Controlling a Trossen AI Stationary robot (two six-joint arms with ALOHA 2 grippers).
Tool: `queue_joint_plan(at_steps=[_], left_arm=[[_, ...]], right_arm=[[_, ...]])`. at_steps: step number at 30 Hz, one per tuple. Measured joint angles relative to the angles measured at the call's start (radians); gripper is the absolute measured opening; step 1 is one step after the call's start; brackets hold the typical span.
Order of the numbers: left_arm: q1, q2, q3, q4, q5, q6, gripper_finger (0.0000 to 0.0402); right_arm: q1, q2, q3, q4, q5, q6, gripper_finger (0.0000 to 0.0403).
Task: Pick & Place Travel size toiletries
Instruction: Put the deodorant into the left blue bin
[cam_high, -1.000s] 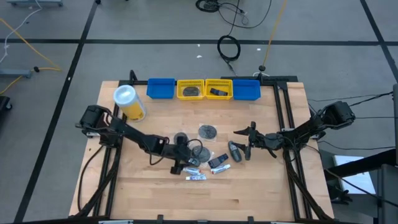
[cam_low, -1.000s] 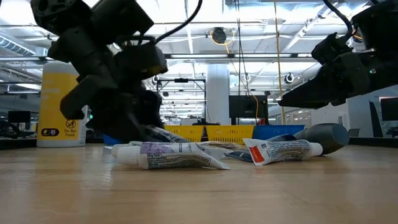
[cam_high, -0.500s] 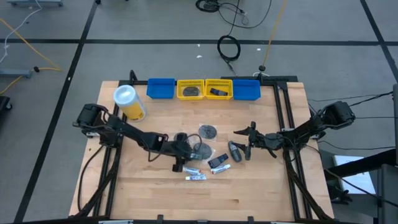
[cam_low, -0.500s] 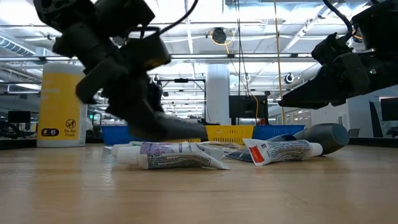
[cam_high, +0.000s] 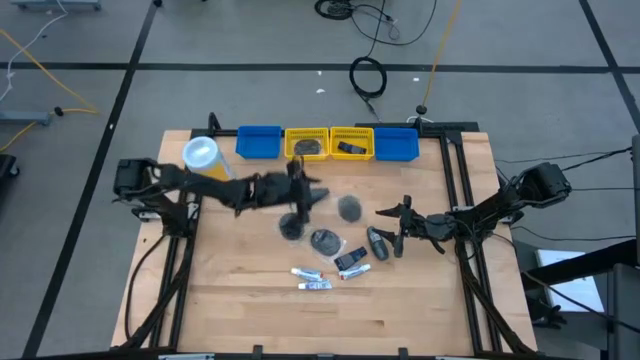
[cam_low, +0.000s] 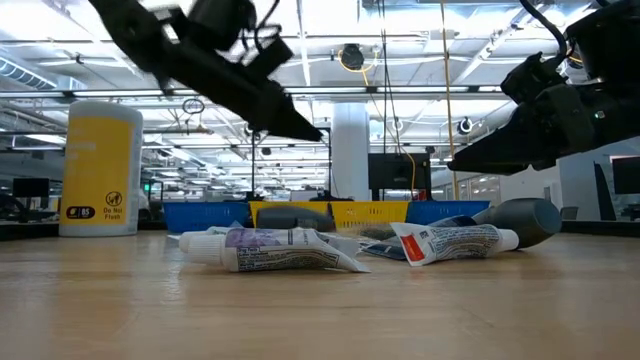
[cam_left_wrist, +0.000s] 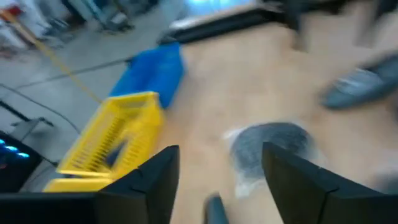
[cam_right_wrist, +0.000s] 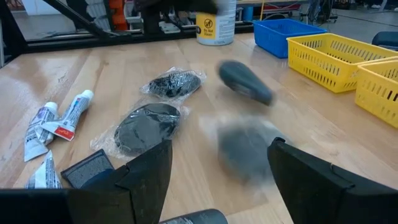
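The toiletries lie mid-table: wrapped discs (cam_high: 325, 240), a dark bottle (cam_high: 378, 242) and white tubes (cam_high: 312, 278) nearer the front edge. One more disc (cam_high: 349, 208) sits apart, toward the bins (cam_high: 327, 143). The left gripper (cam_high: 308, 191) hangs above the table near that disc, fingers spread, seemingly empty, though its view is blurred. The right gripper (cam_high: 397, 226) waits open beside the bottle.
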Motion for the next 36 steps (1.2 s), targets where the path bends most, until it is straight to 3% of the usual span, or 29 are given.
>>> queue_joint_plan(at_steps=[4,10,14,19,24,29,36], left_arm=[[0.121,0.032,0.013,0.071,0.050,0.004,0.0185],[0.184,0.028,0.016,-0.032,0.103,-0.057,0.0159],[0.186,0.029,0.017,-0.148,0.133,-0.077,0.0193],[0.173,0.075,0.017,-0.168,0.133,-0.191,0.0273],[0.140,0.146,0.017,-0.151,0.048,-0.327,0.0336],[0.096,0.188,0.017,-0.063,0.016,-0.445,0.0359],[0.037,0.261,0.017,0.039,-0.210,-0.498,0.0360]], right_arm=[[0.000,0.000,0.000,0.000,-0.001,0.000,0.0256],[0.000,0.000,0.000,-0.015,-0.003,0.003,0.0256],[0.000,0.000,0.000,-0.016,-0.001,0.003,0.0256],[0.000,0.000,0.000,-0.017,0.000,0.001,0.0256],[0.000,0.000,0.000,-0.016,0.000,0.001,0.0256],[0.000,0.000,0.000,-0.016,0.000,0.001,0.0256],[0.000,0.000,0.000,-0.016,0.001,0.001,0.0256]])
